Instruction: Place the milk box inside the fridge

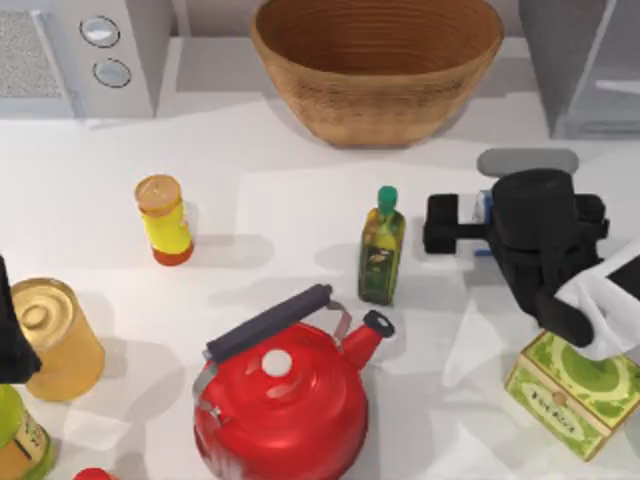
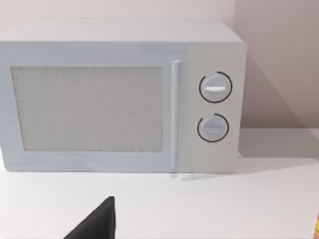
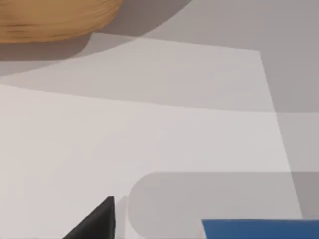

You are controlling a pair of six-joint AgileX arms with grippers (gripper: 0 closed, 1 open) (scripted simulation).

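Observation:
The milk box stands on the table at the right, almost wholly covered by my right gripper, with just a blue-and-white sliver showing. In the right wrist view its blue top lies apart from the one black fingertip that shows, so the gripper is open and not touching it. The fridge is the grey cabinet at the back right corner. My left arm is parked at the table's left edge, its gripper open, with one fingertip facing the microwave.
A wicker basket stands at the back centre, left of the fridge. A green-capped bottle is just left of my right gripper, a green tea box in front of it. Red kettle, yellow bottle and can lie farther left.

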